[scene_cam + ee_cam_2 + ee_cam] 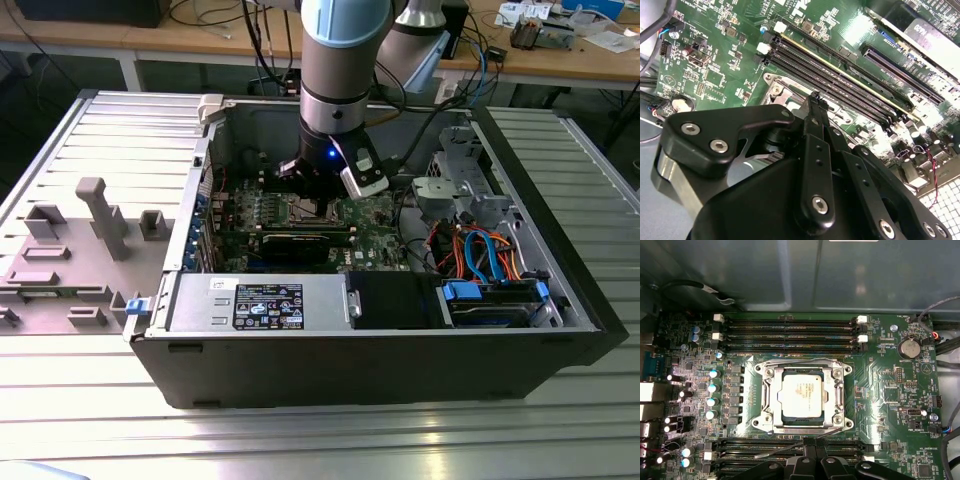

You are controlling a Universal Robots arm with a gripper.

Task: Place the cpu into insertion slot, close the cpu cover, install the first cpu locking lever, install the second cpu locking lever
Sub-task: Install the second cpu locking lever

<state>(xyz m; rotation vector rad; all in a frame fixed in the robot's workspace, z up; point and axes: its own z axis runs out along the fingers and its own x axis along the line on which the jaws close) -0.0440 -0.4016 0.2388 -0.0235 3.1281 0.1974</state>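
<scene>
In the first wrist view the cpu (pixel 801 395), a silver-grey square chip, lies in the insertion slot (pixel 847 372) on the green motherboard. The cpu cover (pixel 771 395), a thin metal frame, lies flat around the chip. One wire locking lever (pixel 800 361) runs along the socket's far side. The other locking lever (pixel 780 450) angles out from the near side, its end by my fingertips. My gripper (pixel 810 442) is shut, its black fingers pressed together at the socket's edge. The second wrist view shows the gripper (pixel 815 100) tip beside a socket corner (pixel 782 92). In the exterior view the gripper (pixel 312 190) hangs over the board.
Long black memory slots (pixel 790 327) flank the socket on two sides. The open computer case (pixel 200 160) walls the board in. A power supply (pixel 260 300) and a drive cage with orange and blue cables (pixel 480 255) fill the near side. A grey fixture (pixel 100 215) stands at the exterior view's left.
</scene>
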